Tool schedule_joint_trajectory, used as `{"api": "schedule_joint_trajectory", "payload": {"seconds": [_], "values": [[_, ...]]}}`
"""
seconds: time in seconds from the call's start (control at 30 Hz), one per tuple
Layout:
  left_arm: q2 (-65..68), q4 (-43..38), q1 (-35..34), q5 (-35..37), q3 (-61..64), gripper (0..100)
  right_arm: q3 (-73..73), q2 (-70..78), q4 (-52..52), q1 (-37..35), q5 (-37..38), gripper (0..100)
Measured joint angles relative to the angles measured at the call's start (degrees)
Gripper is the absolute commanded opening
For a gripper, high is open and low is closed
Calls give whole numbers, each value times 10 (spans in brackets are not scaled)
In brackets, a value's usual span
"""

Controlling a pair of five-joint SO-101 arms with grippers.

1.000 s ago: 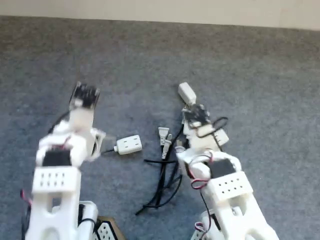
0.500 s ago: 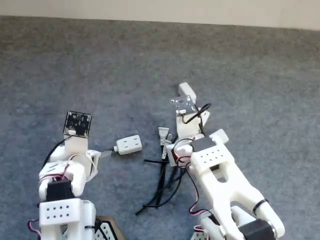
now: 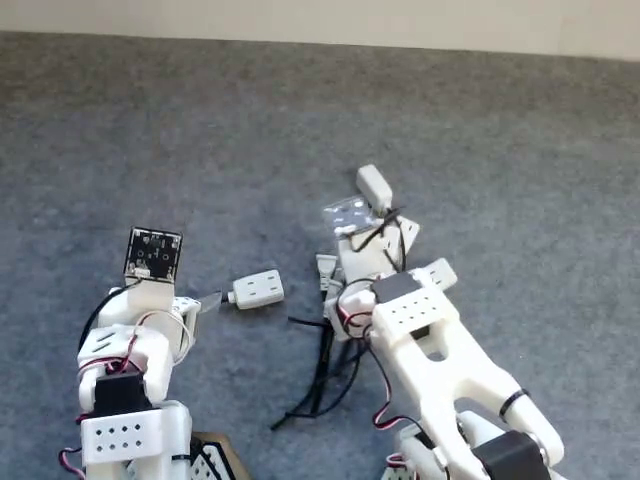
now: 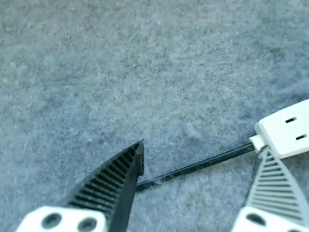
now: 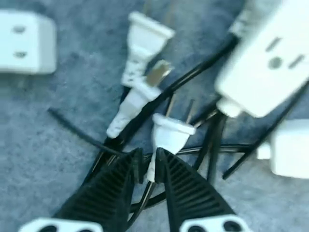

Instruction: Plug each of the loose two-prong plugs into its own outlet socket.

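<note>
- Carpet (image 3: 500, 150): everything lies loose on it. I would expect a socket to slide when you push a plug in, so brace it first.
- Left gripper (image 4: 202, 151): it is spread wide and holds nothing. It straddles the black cord (image 4: 193, 166) just behind the near socket (image 4: 285, 135). Shift it onto the socket body and clamp there, leaving the slots facing up.
- Right gripper (image 5: 148, 157): the jaws are almost closed, pinching the plug (image 5: 171, 131) by its tail where the lead leaves. The prongs point away from the gripper. This grip sits far back, so the plug will likely pivot. Check it sits straight before you travel.
- Far socket (image 3: 374, 185): it lies just beyond the right arm and is unbraced. The near one is probably the better target.
- Tangle (image 3: 320, 370): black leads cross under the held plug. Lift slowly and straight up so they don't drag the other plug (image 5: 145, 31) along.
- Prongs: bring them over the slots, square them, then push straight down into the socket's top face.
</note>
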Motion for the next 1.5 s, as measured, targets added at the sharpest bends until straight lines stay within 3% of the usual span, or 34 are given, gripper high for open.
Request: {"api": "schedule_joint_trajectory", "payload": {"seconds": [0.27,0.97,1.3,1.47,1.5], "values": [[0,0,0,0,0,351,-5,2,24,-16,10,126],[0,12,0,0,0,351,3,6,31,24,57,128],[0,12,0,0,0,351,0,91,-46,57,71,126],[0,12,0,0,0,351,-35,149,-45,62,72,0],[0,12,0,0,0,351,-38,151,-45,62,72,12]]}}
